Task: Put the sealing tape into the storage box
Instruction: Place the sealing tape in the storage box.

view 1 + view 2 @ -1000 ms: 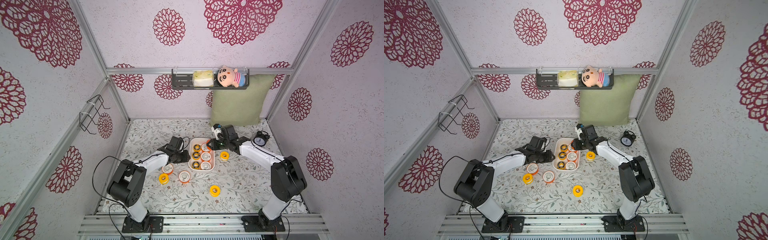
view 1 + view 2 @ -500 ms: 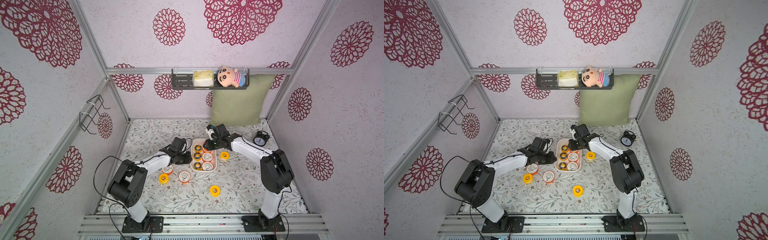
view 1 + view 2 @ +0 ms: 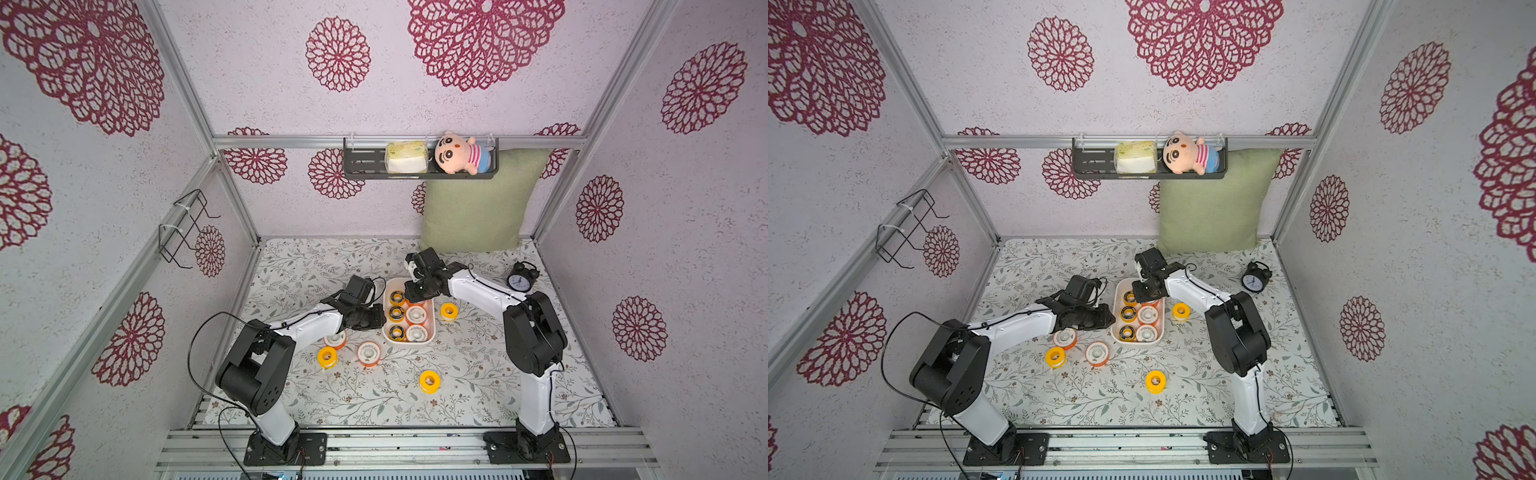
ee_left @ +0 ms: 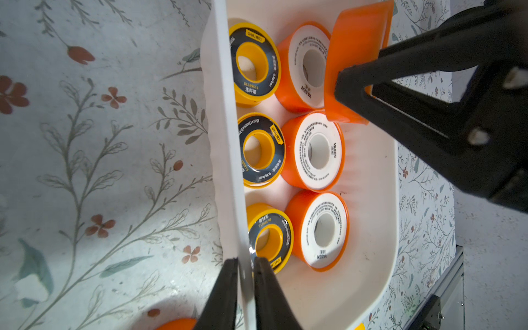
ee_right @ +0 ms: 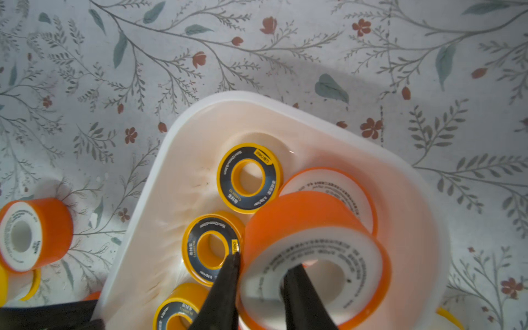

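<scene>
Moved over the storage box (image 4: 225, 128), right claw (image 5: 264, 263) grips orange spool (image 5: 300, 217); left claw (image 4: 245, 260) seemingly pinches its rim.

A table (image 3: 374, 399) under a pale cloth printed with leaves and small red flowers fills the floor of the booth. A shallow white storage box (image 3: 409, 343) sits near its middle. Five rolls of sealing tape lie loose on the cloth. An orange roll (image 3: 335, 340) with a white face rests off the box's near left corner, with a second orange roll (image 3: 368, 353) and a yellow roll (image 3: 327, 357) close by. A second yellow roll (image 3: 429, 381) lies alone nearer the front edge, and a third yellow roll (image 3: 449, 311) sits just right of the box. A black alarm clock (image 3: 518, 280) stands at the right rear. A green pillow (image 3: 473, 203) leans on the back wall.
</scene>
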